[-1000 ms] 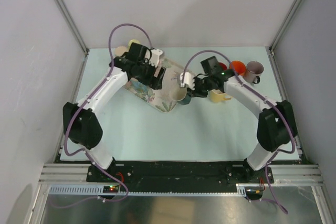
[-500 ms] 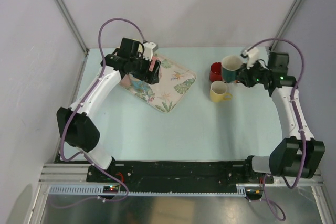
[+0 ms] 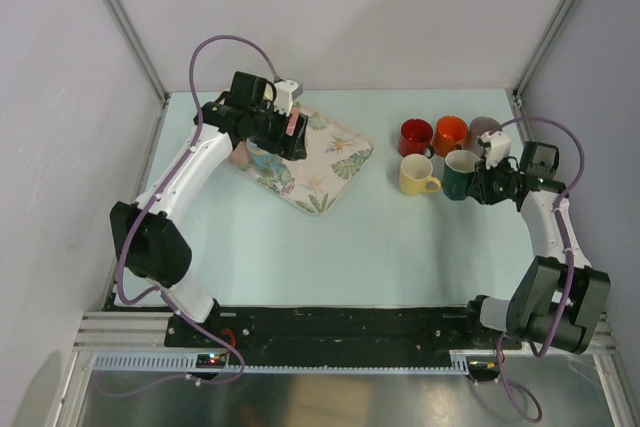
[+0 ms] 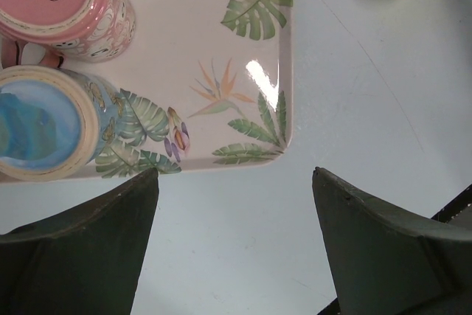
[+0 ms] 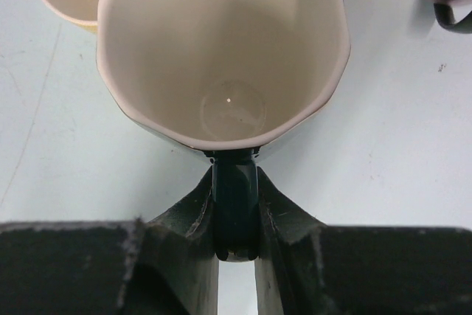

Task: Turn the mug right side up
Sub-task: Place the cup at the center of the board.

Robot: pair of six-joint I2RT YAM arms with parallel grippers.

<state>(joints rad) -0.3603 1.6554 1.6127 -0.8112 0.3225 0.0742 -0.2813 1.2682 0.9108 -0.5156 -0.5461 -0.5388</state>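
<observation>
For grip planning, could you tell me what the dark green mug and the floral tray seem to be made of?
Dark green mug: likely glazed ceramic, glossy cream interior. Floral tray: probably melamine or plastic, smooth, with a bright glare spot.

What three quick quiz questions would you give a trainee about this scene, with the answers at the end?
1. True or false: the right fingers are shut on the handle of the dark green mug, whose mouth faces up.
2. In the left wrist view, how many mugs show on the floral tray? A one, B two, C four.
3. Fill the blank: in the top view, the mug right beside the dark green mug, on the tray's side, is ____.

Key: 1 true. 2 B, the pink mug and the blue mug. 3 the yellow mug.
</observation>
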